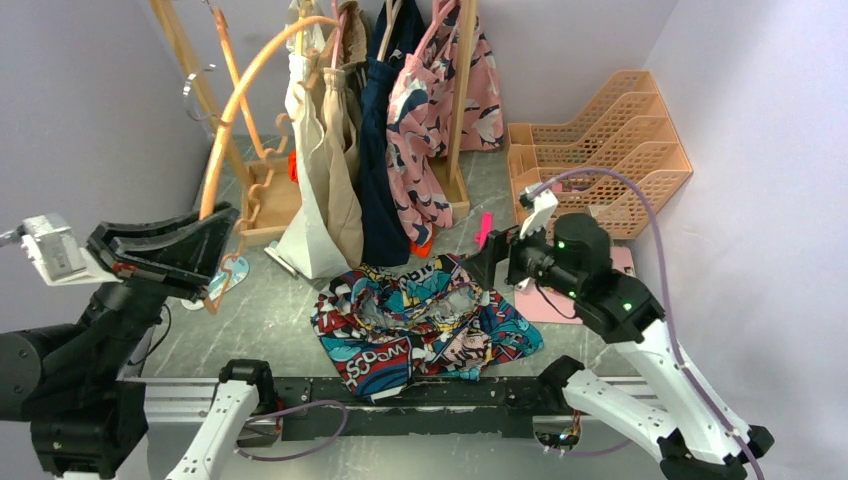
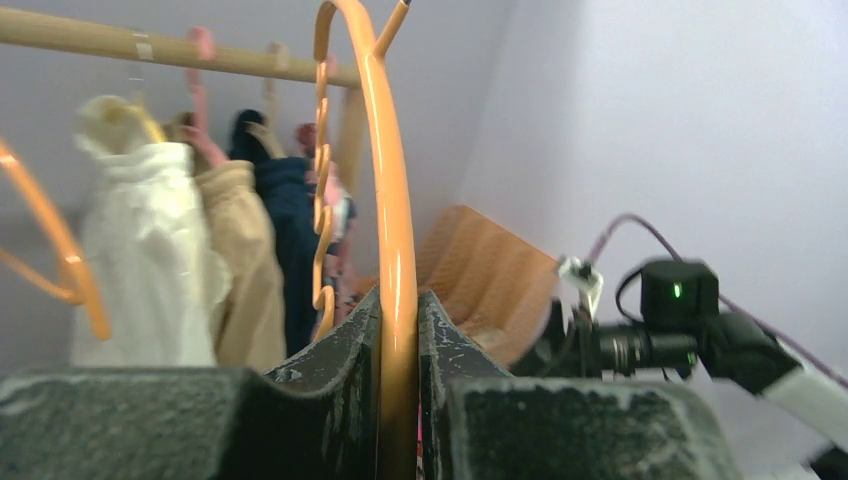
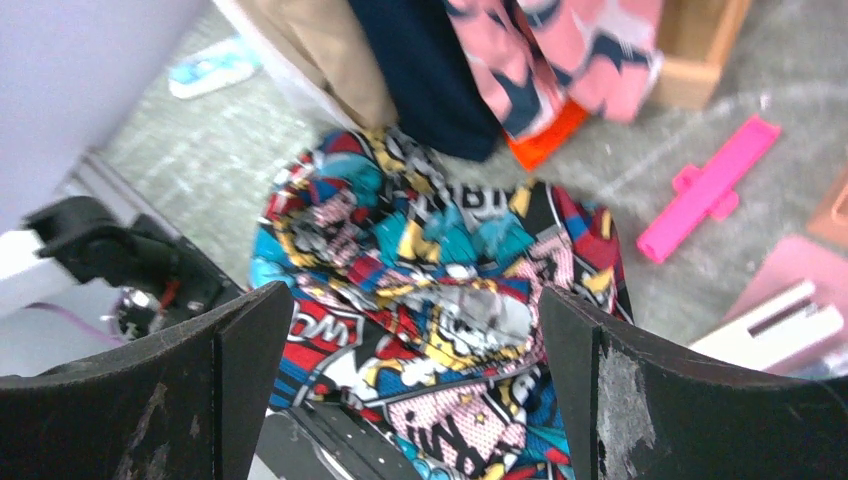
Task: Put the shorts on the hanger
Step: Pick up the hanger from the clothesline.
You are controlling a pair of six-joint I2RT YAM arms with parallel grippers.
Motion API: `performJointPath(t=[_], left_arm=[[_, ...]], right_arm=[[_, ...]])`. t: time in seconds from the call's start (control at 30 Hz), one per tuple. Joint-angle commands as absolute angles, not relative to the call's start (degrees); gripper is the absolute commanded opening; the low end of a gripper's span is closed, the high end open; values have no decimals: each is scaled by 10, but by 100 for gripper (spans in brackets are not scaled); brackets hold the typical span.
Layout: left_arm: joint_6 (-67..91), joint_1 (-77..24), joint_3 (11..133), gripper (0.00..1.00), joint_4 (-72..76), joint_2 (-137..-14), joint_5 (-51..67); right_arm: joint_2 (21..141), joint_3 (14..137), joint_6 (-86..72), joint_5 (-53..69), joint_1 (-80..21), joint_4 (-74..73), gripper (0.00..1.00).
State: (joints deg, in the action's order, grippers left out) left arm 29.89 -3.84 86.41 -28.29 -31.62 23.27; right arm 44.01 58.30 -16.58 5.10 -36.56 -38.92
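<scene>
Shorts [image 1: 425,325] in a loud comic-book print lay crumpled on the grey bench [image 1: 260,320], close to its front edge and roughly between the two arms, their near hem reaching the dark rail [image 1: 480,400] that runs along the front. They were apart from the hanger [image 1: 228,115], which was up in the air on the left. The left tool [image 1: 222,250] was pinched tight on one arm of that slim orange hanger, and the left wrist view showed the orange bar [image 2: 395,250] clamped between the black fingers [image 2: 340,370]. From there the hanger curved upward and to the right, in front of the wooden clothes rack [image 1: 460,90]. The right tool [image 1: 490,265] stood spread as wide as it goes with nothing in it. It sat just beside the right side of the shorts, and its own camera looked down on the print between the two fingers. A white garment [image 1: 310,200], a navy one [image 1: 380,170] and a pink floral one [image 1: 430,110] hung on the rack behind. A pink clip [image 1: 484,228] lay on the bench near the right tool, and a peach file organiser [image 1: 600,140] stood in the far right corner
</scene>
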Motion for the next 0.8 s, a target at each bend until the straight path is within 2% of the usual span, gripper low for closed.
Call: performJointPath(t=[0.0,0.13,0.23,0.5,0.63,0.77], left_arm=[[357,-34,821,7,-131,-327,412],[391,-33,777,7,-39,-347,501],[453,-33,712,7,96,-361,568],[605,-33,561,7,361,-399,603],[583,-46,554,7,354,-413,587],[509,-100,573,7,271,-446,551]], right_arm=[[411,658,-129,135,-365,-403,99],[382,700,-114,201,-365,-393,99],[362,726,-109,244,-365,-391,99],[347,758,-166,213,-366,-376,99],[355,742,-212,203,-364,-341,96],[382,755,-233,158,-363,-333,94]])
